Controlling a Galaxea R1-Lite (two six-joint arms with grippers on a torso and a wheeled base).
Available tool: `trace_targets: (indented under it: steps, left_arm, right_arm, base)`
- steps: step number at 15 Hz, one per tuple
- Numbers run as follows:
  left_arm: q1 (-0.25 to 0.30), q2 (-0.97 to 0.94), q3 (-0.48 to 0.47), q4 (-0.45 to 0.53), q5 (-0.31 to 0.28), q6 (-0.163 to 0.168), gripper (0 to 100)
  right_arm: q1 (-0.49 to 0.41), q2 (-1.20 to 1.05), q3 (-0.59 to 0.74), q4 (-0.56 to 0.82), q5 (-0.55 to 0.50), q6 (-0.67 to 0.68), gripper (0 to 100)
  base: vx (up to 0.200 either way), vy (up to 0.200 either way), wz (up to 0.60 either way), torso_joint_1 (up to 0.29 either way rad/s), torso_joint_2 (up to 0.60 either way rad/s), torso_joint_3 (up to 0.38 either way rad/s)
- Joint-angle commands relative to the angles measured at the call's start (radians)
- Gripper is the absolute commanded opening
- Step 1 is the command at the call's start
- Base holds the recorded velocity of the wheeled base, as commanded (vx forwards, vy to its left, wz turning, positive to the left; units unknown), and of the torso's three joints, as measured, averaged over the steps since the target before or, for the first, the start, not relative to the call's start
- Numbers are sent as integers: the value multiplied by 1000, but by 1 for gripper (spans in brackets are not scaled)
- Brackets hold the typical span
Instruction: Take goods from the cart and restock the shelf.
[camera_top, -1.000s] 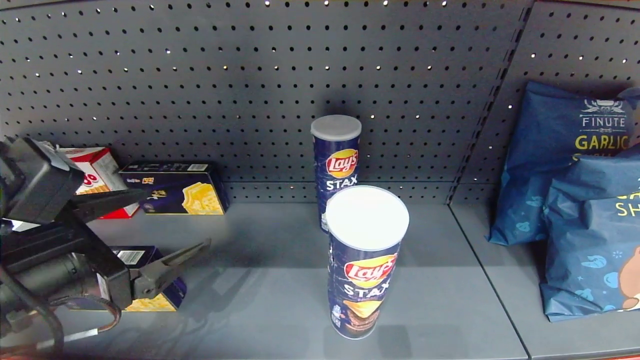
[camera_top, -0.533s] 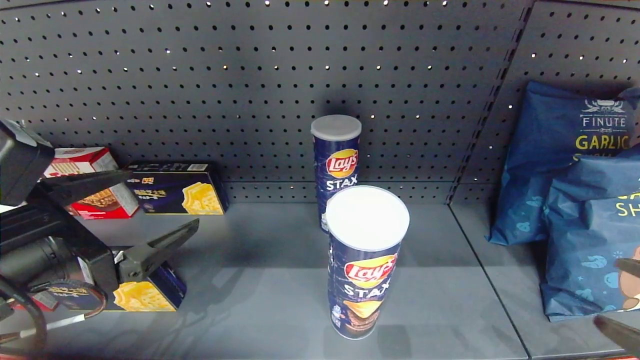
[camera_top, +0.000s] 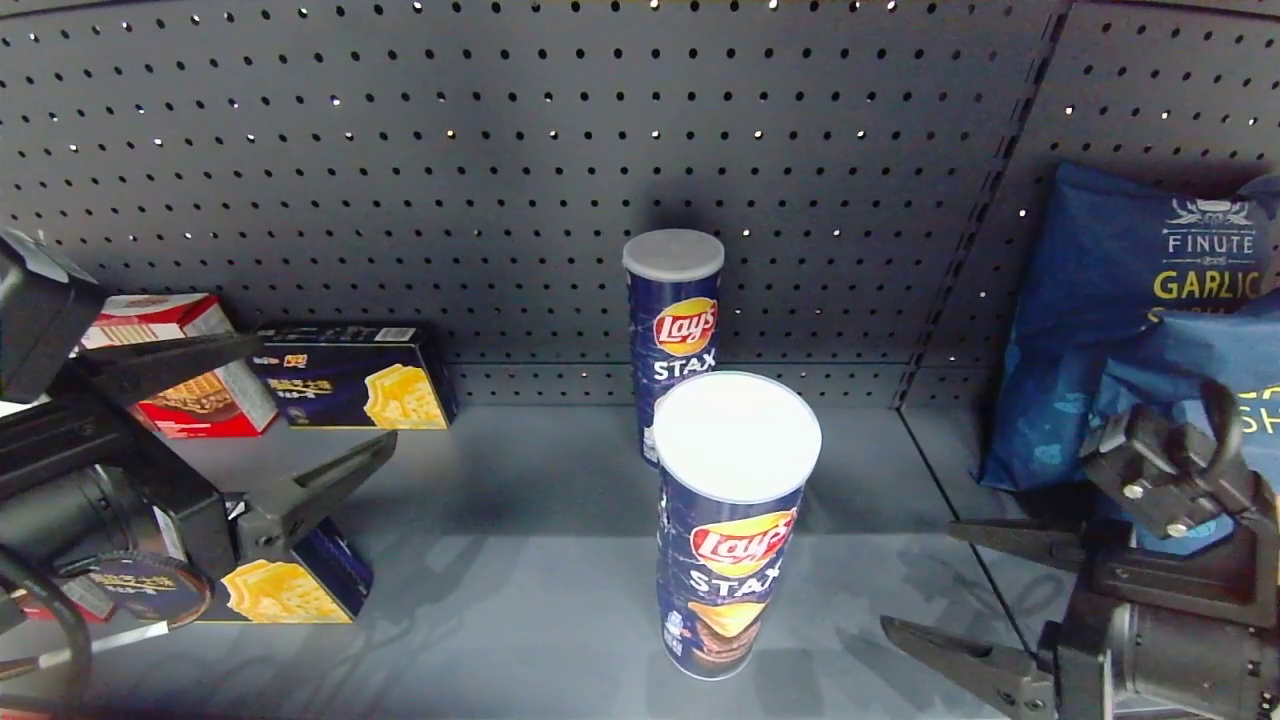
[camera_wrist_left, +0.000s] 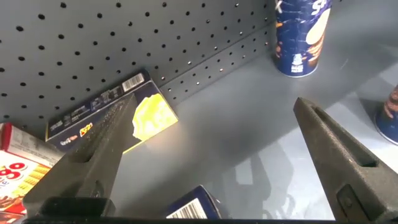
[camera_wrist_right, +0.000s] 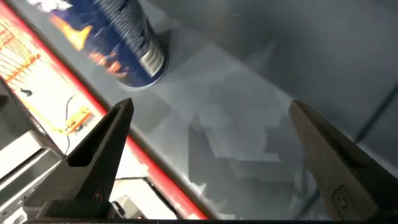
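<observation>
Two tall blue chip cans stand mid-shelf, the front can (camera_top: 735, 520) close before the back can (camera_top: 673, 330). At the left lie a red box (camera_top: 185, 370), a dark blue cracker box (camera_top: 350, 375) and a second blue cracker box (camera_top: 290, 585) near the front edge. My left gripper (camera_top: 328, 391) hangs open just above that front box, with nothing between its fingers. In the left wrist view the left gripper (camera_wrist_left: 214, 102) faces the rear blue box (camera_wrist_left: 112, 115) and the back can (camera_wrist_left: 301, 37). My right gripper (camera_top: 918, 577) is open and empty, low to the right of the front can (camera_wrist_right: 124, 37).
Blue chip bags (camera_top: 1110, 320) lean at the far right, beyond a seam in the shelf floor (camera_top: 560, 560). A perforated back panel (camera_top: 500, 170) closes the rear. A red strip (camera_wrist_right: 68, 87) marks the shelf's front edge. Bare floor lies between the boxes and the cans.
The right gripper has come up into the head view from the lower right, open. The left gripper has drawn back a little to the left, uncovering more of the front blue box.
</observation>
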Motion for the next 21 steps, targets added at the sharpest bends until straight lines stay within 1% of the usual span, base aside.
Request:
trace_targets:
  steps: [1,4,10,16,21]
  left_arm:
    - [0,15,-2,-1,0,0,100]
    - [2,17,-9,0,0,0,100]
    - [5,21,-10,0,-3,0,100]
    - [6,26,-12,-1,-3,-6,100]
    - [6,26,-12,-3,-5,-6,100]
  right_arm:
    - [6,97,-48,-1,-3,1,100]
    - [6,143,-78,-1,-13,1,100]
    - [35,223,-138,-1,-29,2,100]
    - [77,289,-176,-2,-52,2,100]
    - [86,307,-178,-14,-52,1,100]
  base:
    - [0,0,0,0,0,0]
    - [0,0,0,0,0,0]
    - [0,0,0,0,0,0]
    - [0,0,0,0,0,0]
    - [0,0,0,0,0,0]
